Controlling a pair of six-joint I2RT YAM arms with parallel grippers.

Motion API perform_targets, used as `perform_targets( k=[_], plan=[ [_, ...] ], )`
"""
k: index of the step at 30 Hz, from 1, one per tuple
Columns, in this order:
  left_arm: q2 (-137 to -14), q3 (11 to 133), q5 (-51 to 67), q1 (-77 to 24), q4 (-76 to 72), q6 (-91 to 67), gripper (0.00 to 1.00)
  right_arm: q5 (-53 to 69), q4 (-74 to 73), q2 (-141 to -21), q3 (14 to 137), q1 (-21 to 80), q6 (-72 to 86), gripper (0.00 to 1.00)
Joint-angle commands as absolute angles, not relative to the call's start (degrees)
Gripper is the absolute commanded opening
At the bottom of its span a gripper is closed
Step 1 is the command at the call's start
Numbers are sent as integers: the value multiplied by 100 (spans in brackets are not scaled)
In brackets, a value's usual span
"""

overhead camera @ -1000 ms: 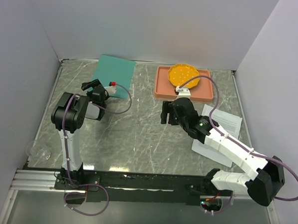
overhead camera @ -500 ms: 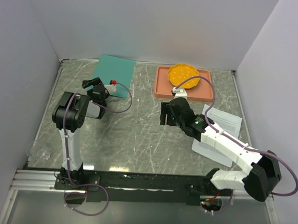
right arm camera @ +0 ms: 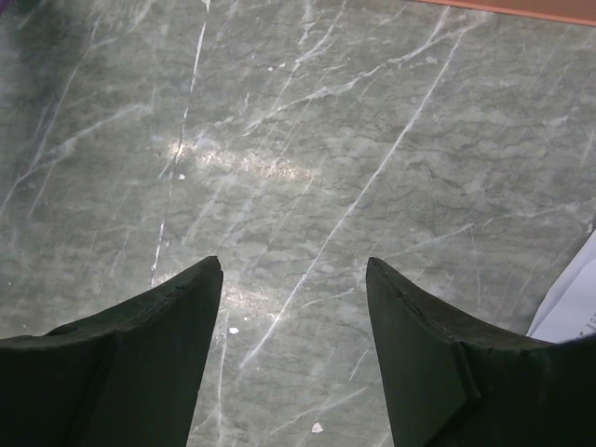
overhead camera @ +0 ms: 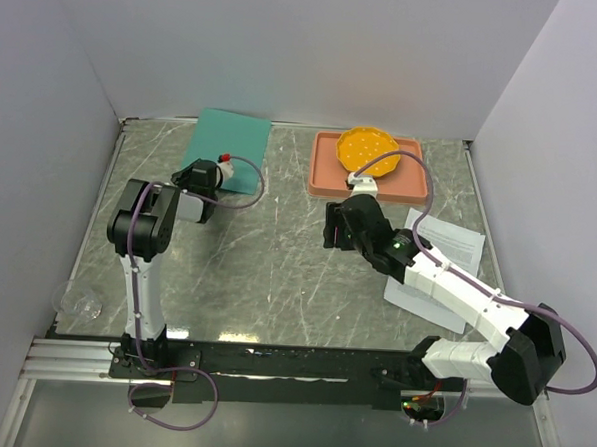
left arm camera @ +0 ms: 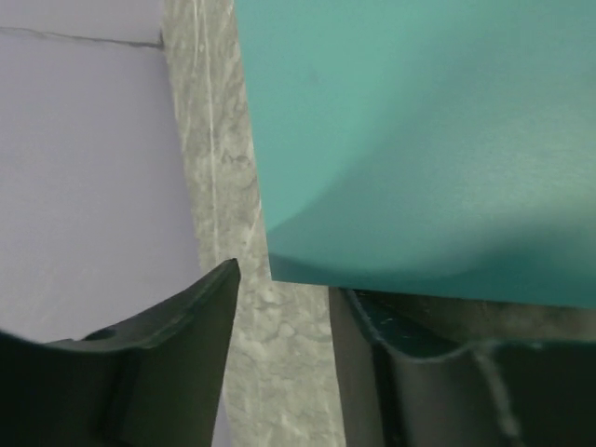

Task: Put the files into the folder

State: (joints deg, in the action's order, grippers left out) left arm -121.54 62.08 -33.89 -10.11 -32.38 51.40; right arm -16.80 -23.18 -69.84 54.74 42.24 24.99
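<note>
The teal-green folder (overhead camera: 232, 145) lies flat at the back left of the table. My left gripper (overhead camera: 195, 172) is at its near left corner. In the left wrist view the folder (left arm camera: 419, 140) fills the upper right, and its near edge lies over the right finger (left arm camera: 372, 372). The left finger (left arm camera: 177, 354) stands apart, with bare table in the gap, so the left gripper (left arm camera: 284, 279) is partly open. The files (overhead camera: 445, 253) are white printed sheets at the right, partly under my right arm. My right gripper (overhead camera: 331, 225) hangs open over bare table (right arm camera: 293, 270). A corner of the files (right arm camera: 573, 303) shows at the right edge.
A salmon-pink tray (overhead camera: 409, 185) with an orange dish (overhead camera: 368, 145) stands at the back right, just beyond my right gripper. A clear plastic piece (overhead camera: 77, 302) lies near the front left edge. Walls close in the left, back and right sides.
My left gripper has moved down a little at the folder's near corner and its jaws have narrowed. The right gripper's jaws have narrowed a little, and it has hardly moved.
</note>
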Motion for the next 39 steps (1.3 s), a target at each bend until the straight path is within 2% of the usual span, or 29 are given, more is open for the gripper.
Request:
perform_targets(
  k=[1,3,7,9,14,15,22,27,28,29,30,32,39],
  plan=[
    [-11761,6662,-2988,-1037,-3533,4228,43,-1837,-2206,-6715,5678,4263,2479,67],
    [-11681,6592,-2979,-1037,-3716,4175,39,-1854,-2197,-6654,5652,4263,2487,63],
    [-11514,6539,-2971,-1037,-3876,4079,37,-1837,-2188,-6609,5625,4263,2487,57],
    [-11470,6591,-2953,-1037,-3832,3939,27,-1828,-2188,-6601,5625,4263,2479,52],
    [-11338,6908,-2830,-1037,-3166,3481,11,-1872,-2145,-6530,5555,4271,2487,48],
    [-11320,7021,-2787,-1037,-3034,3280,1,-1872,-2136,-6530,5546,4280,2487,47],
    [-11057,7839,-2015,-818,-1101,1795,1,-1820,-1934,-6784,5528,4271,2479,46],
    [-10890,8104,-1196,-405,-18,670,1,-1565,-1565,-7539,6009,4254,2505,68],
    [-10803,8069,-1082,-352,226,564,1,-1477,-1538,-7880,6134,4245,2522,74],
    [-10750,7964,-933,-265,289,475,1,-1355,-1503,-8066,6274,4219,2514,85],
    [-10636,7893,-853,-220,334,327,1,-1232,-1477,-8251,6580,4201,2566,90],
    [-10521,7657,-695,-80,465,203,1,-942,-1477,-8805,6924,4096,2645,95],
    [-9783,6891,-124,141,782,-208,1,596,-344,-10141,7881,3578,3540,97]
  ],
)
